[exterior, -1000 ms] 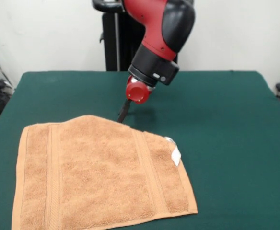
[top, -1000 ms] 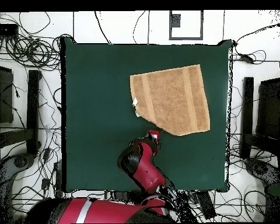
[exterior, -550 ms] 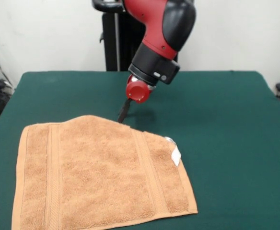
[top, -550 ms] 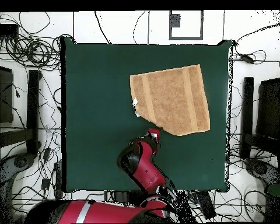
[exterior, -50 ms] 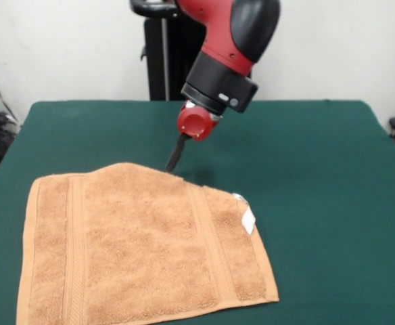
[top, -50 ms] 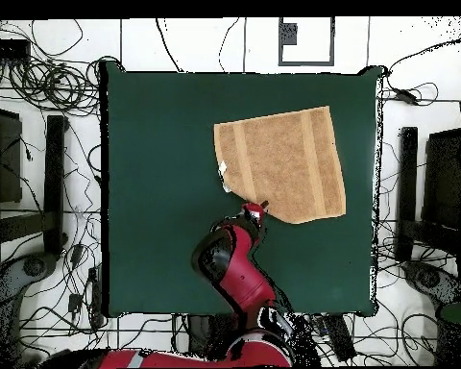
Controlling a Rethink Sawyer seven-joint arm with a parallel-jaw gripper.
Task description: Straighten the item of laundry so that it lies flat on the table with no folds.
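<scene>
The towel (exterior, -50 ms: pixel 143 247) lies on the near left part of the green bench (exterior, -50 ms: pixel 319 176), mostly spread, its band stripes running straight and the white tag (exterior, -50 ms: pixel 249 220) showing at its right edge. It is not yet square: the far right corner looks folded under, leaving a slanted edge from a peak near the end effector (exterior, -50 ms: pixel 173 161) down to the tag. The end effector's dark tip hangs just at that peak; whether it is open or gripping the cloth cannot be told. By my judgement, unfolding that corner is what remains.
</scene>
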